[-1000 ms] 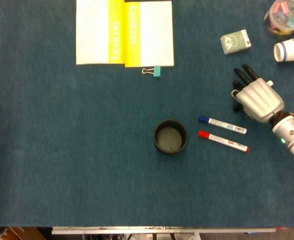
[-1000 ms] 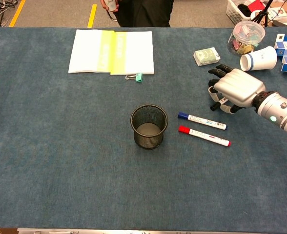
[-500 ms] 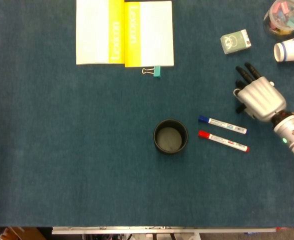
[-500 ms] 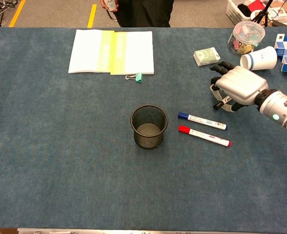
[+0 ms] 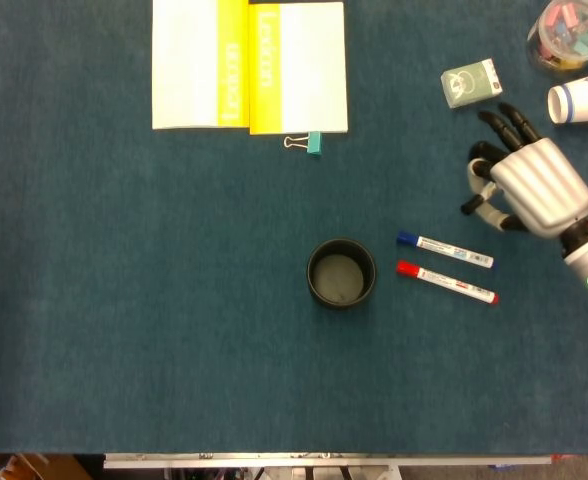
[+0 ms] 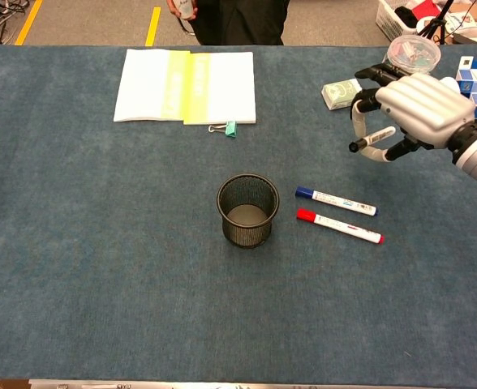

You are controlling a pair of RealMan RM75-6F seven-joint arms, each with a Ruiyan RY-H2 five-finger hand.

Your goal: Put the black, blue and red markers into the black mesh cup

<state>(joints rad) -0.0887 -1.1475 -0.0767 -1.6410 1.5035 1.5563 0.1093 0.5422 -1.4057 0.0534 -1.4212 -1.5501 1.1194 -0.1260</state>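
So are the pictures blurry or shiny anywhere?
Head view: sharp and evenly lit; the markers cast almost no shadow, and the right hand has a soft shine on its silver back. Chest view: also sharp, you can see the holes in the mesh cup; the table edges look a little bent near the corners.

Blue marker [image 5: 444, 250] and red marker [image 5: 446, 283] lie parallel (caps leftward) beside upright mesh cup [image 5: 341, 273].
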